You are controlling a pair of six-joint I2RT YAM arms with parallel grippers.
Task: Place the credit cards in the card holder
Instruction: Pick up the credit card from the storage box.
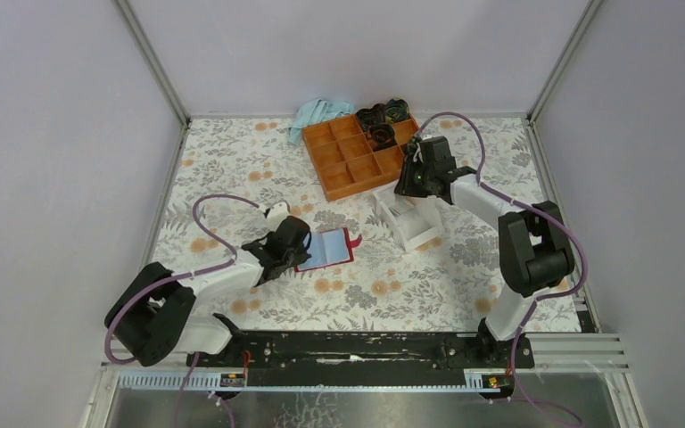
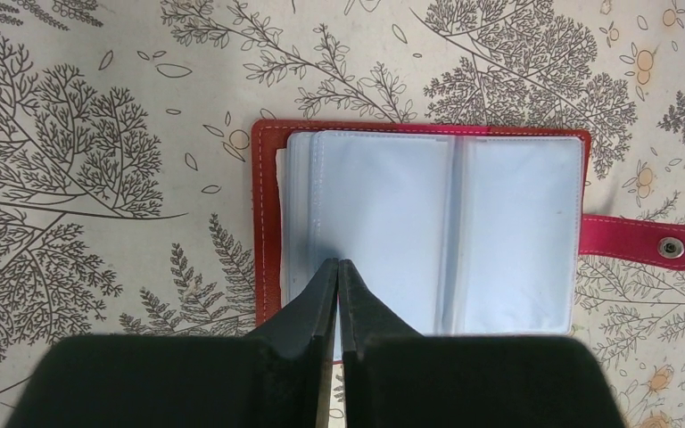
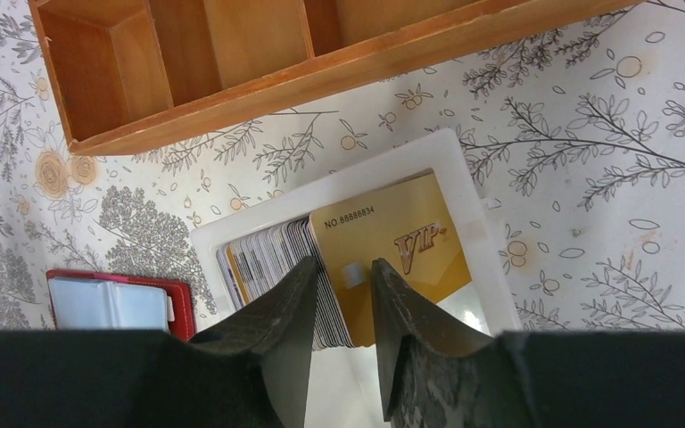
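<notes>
black, wedge-shaped fingers [image 2: 303,316] of the left end effector [image 2: 337,264] are pressing together into a thin seam, pinching nothing visible, with their tips pointing at the left-hand sleeve of the card holder [image 2: 499,232]. whether they are touching it is not showing. that view is giving the holder's detail: it is lying open and flat on the floral-printed table [image 2: 71,178], a dark-red stitched cover framing glossy, pale-blue clear sleeves, its snap tab [image 2: 647,242] sticking out to the right with a metal stud.

the right wrist view is showing what the others are not. the credit cards [image 3: 272,254] are standing on edge, packed in a leaning row inside a whitish rectangular box [image 3: 348,174], with a tan-gold card [image 3: 410,241] facing out, printed "vip". the right end effector [image 3: 342,267] is hanging over that row with its matte fingers slightly spread, the gold face showing in the gap. just beyond the box, an orange compartment tray [image 3: 259,89] is sitting, its walls smooth and squared.

only the top view is showing both arms, well apart, and a crumpled light-blue cloth [image 1: 317,114] lying at the tray's far-left corner.
</notes>
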